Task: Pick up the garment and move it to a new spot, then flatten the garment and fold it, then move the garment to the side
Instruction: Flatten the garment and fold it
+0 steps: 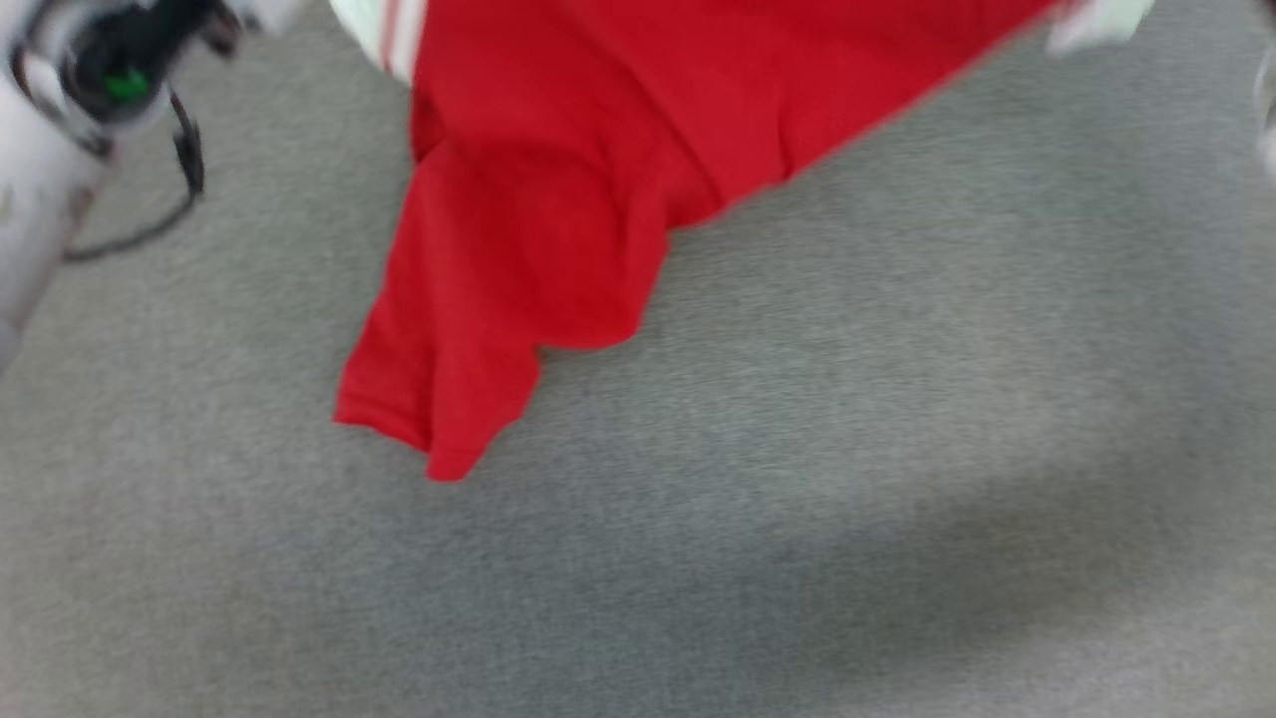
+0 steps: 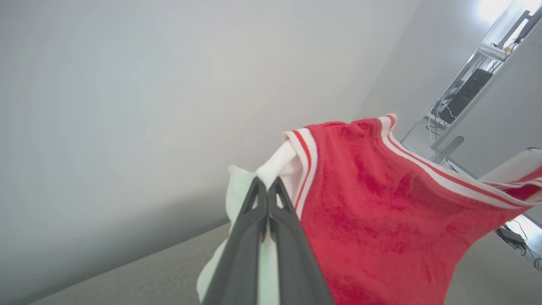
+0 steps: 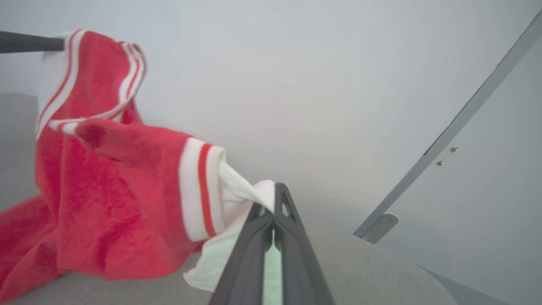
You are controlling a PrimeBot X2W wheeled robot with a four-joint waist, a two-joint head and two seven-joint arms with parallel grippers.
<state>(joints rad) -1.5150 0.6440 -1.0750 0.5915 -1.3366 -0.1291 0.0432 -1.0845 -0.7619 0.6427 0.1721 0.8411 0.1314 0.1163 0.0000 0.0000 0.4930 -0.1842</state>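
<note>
The garment point(image 1: 558, 179), a red shirt with white sleeves and red-and-white striped trim, hangs stretched above the grey surface, its lower hem corner drooping toward it. In the left wrist view my left gripper point(image 2: 267, 183) is shut on a white sleeve point(image 2: 281, 163), with the red body point(image 2: 372, 220) hanging to its right. My right gripper point(image 3: 269, 199) is shut on the other white sleeve point(image 3: 237, 186), and the red body point(image 3: 106, 203) sags to its left. The shirt's number is hidden. The head view is blurred; my left wrist point(image 1: 115, 70) sits at its upper left.
A grey felt-like surface point(image 1: 797, 499) spreads under the shirt, with a rounded edge point(image 3: 427, 273) near my right gripper. A plain pale wall stands behind. A slanted grey bar with a bracket point(image 3: 381, 226) and a shelf with equipment point(image 2: 465, 93) lie off to the sides.
</note>
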